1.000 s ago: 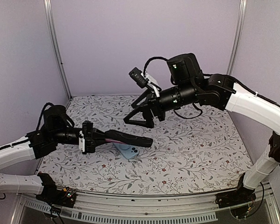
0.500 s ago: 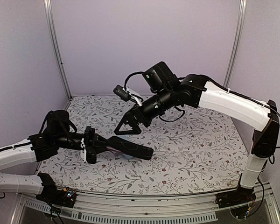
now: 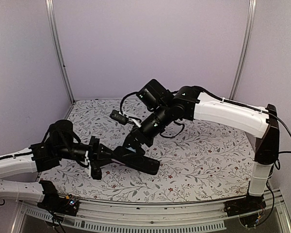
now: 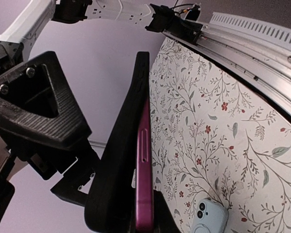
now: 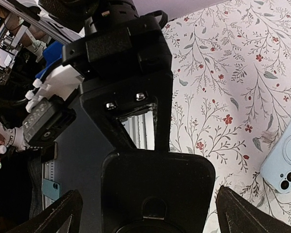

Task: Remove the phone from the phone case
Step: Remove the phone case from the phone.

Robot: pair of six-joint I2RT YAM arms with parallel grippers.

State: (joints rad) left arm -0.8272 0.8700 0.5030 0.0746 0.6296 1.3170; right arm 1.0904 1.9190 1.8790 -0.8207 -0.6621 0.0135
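- While the left gripper [image 3: 117, 157] is clamped narrow, it holds a magenta phone in a black case [image 4: 144, 165] edge-on between its fingers, lifted off the table [image 4: 218, 121].
- Seen from the left wrist, the phone's side-button edge runs along the black case. From this edge-on angle I cannot tell how firmly the phone is seated inside it.
- A light-blue phone [image 4: 207, 216] lies flat on the table below and just beside the left fingertips, lenses and ring facing up. Nothing grips it.
- The right gripper [image 3: 135, 144] hangs just above the left fingers with its jaws spread wide and empty. In its wrist view its fingers [image 5: 63, 213] straddle the black case.
- Step in hand, as I judge it: the left arm presents the case while the right arm approaches to work the phone free.
- The next move calls for the right fingers to line up with an exposed edge of the case, beyond the left fingertips. They would then close on it and peel or push while the left grip stays firm.
- Compared with a second ago, the right gripper has come down from well above and behind the left gripper to almost touching it.
- The left gripper has shifted slightly, and in the top view the held case and the right gripper now hide most of the light-blue phone. Both jaw settings are unchanged.
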